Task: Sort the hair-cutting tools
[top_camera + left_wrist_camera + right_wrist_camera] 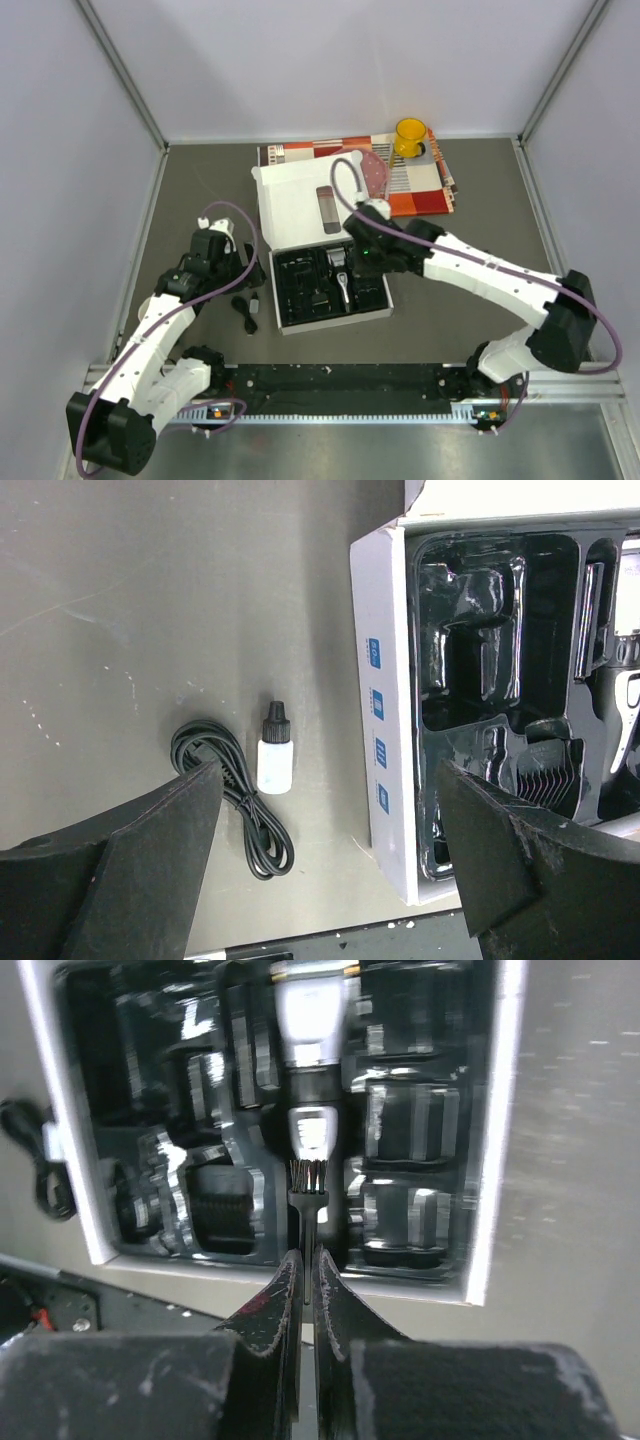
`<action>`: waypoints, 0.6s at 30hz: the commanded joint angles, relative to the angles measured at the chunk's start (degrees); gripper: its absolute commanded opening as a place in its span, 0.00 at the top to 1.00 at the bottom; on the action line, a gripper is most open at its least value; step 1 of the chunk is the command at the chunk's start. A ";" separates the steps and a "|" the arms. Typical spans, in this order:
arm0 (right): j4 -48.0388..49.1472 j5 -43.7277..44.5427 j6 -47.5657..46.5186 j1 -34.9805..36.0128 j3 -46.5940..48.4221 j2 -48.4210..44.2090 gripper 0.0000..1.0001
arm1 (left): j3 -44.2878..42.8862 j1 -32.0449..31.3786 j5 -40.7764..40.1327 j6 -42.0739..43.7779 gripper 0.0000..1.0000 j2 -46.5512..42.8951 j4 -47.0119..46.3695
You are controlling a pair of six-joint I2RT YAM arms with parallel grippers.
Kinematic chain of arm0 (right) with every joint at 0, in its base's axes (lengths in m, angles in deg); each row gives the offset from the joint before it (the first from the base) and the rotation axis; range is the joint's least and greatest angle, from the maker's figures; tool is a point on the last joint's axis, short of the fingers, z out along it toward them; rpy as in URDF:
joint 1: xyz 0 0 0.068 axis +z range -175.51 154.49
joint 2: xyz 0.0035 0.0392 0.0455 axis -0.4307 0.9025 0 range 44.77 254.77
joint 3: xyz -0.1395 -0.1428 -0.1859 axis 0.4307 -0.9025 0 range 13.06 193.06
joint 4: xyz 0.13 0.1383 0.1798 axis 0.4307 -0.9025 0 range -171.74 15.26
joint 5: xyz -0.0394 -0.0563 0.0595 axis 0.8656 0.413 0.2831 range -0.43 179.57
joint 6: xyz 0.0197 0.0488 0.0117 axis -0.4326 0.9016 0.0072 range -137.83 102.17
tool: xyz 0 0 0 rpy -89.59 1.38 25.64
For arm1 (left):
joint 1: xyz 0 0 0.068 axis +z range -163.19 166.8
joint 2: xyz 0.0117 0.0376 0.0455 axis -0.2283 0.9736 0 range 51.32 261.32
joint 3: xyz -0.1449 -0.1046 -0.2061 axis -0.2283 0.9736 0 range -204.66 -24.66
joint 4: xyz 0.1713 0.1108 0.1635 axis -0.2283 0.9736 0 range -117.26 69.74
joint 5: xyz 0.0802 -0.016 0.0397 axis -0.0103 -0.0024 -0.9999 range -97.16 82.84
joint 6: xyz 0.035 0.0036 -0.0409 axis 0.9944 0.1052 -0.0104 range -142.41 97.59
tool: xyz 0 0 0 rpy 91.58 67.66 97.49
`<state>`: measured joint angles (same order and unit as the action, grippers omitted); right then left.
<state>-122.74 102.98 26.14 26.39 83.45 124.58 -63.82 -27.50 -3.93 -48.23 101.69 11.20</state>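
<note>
The black-and-silver clipper (pixel 341 272) (pixel 312 1020) lies in the middle slot of the black moulded tray in the white box (pixel 330 323). My right gripper (pixel 307 1257) (pixel 357 262) hovers over the tray, shut on a thin black stick with a bristle tip (pixel 309 1188), which points at the clipper. A ribbed guard comb (pixel 220 1210) (pixel 548 772) sits in a near slot. The coiled black cord (pixel 232 790) (pixel 243 311) lies on the table left of the box. My left gripper (pixel 330 770) hangs open above the table, with nothing between its fingers.
A small white bottle with a black cap (pixel 274 750) lies beside the cord. The box lid (pixel 300 205) stands open at the back. Behind it, a yellow cup (pixel 410 137) rests on a striped mat (pixel 420 185). White walls enclose the table.
</note>
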 commanded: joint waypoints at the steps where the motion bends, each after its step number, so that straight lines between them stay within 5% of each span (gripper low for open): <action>1: 1.86 1.10 4.81 7.33 7.90 7.19 1.00 | -1.10 -0.11 -2.69 -0.98 0.08 -0.10 0.04; 9: 5.64 -3.03 6.05 14.80 16.44 21.77 1.00 | -1.10 -0.02 -5.77 -1.60 0.08 -0.36 0.57; 18: 9.95 -4.18 6.40 15.60 16.09 25.74 1.00 | -1.36 -0.02 -8.15 -2.74 0.08 0.34 1.62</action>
<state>-116.36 99.09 31.91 41.47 97.40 150.07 -63.82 -27.50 -10.64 -50.29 101.71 12.82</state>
